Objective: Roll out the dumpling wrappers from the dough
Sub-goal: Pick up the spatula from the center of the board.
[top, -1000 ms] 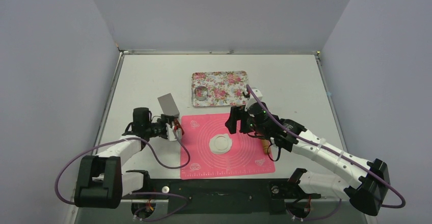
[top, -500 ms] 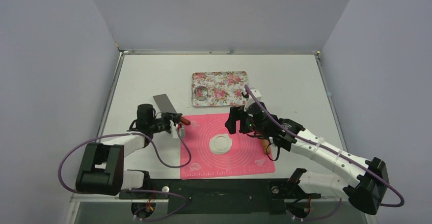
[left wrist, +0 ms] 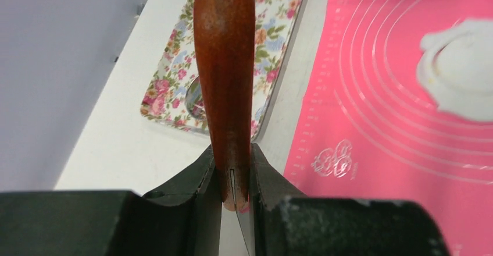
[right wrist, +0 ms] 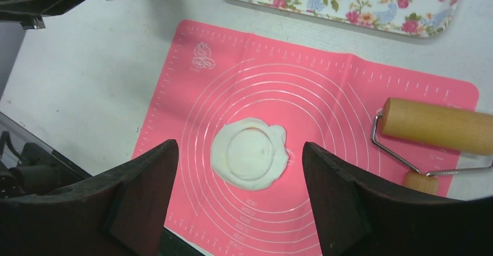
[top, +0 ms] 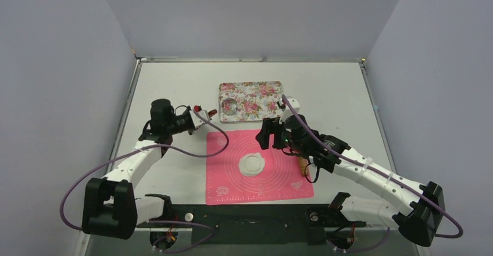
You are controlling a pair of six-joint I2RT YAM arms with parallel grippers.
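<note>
Found dough [top: 252,164] at centre of pink mat [top: 232,180], round imprint pressed into it. Noted left gripper [left wrist: 232,171] clenched on red-brown wooden handle [left wrist: 225,64], at 10 o'clock off the mat. Noted right gripper [right wrist: 238,151] released, jaws wide, above dough. Logged rolling pin [right wrist: 436,125] at 3 o'clock of dough, floral tray [top: 250,100] at 12.

1x mat [top: 232,183], 1x tray [top: 256,100], 1x dough [top: 252,165], 1x roller [right wrist: 436,125], 1x wood-hdl tool [left wrist: 225,81].

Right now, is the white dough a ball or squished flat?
Squished flat. The dough lies spread thin on the pink mat, with a round outline pressed into its middle.
</note>
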